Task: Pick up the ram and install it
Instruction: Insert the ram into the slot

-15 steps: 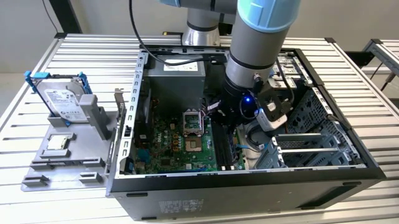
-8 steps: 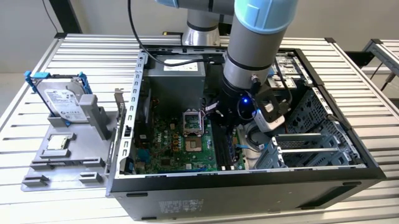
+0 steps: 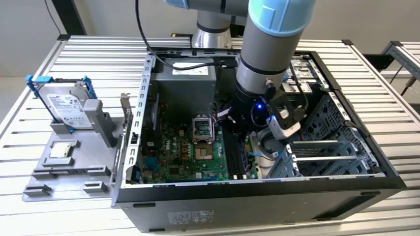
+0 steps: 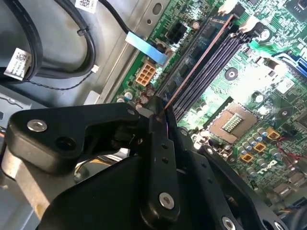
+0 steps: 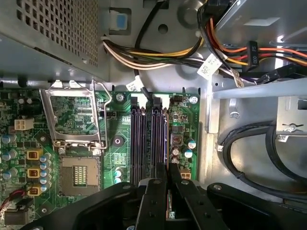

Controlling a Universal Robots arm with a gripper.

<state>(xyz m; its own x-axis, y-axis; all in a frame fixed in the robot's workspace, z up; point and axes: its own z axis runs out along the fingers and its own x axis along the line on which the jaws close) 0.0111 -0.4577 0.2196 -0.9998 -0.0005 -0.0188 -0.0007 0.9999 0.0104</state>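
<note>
In the exterior view, an open computer case (image 3: 262,187) lies on a slatted metal table (image 3: 66,162) at the centre of the frame, and the robot arm (image 3: 266,54) reaches down into it from the top; the gripper (image 3: 246,129) sits low over the green motherboard (image 3: 190,152), near the memory slots (image 3: 237,160). At the left of the frame a grey fixture (image 3: 72,167) carries a hard drive (image 3: 66,108) in a blue frame and a small square processor chip (image 3: 61,150). In the second wrist view, the black fingers (image 4: 160,158) in the lower half of the frame are closed on the ram (image 4: 201,60), whose thin edge runs diagonally toward the upper right, beside the dark slots. In the first wrist view, the fingers at the bottom centre pinch the ram (image 5: 169,208), standing just over the slot nearest the case wall; the open processor socket (image 5: 79,175) lies lower left.
</note>
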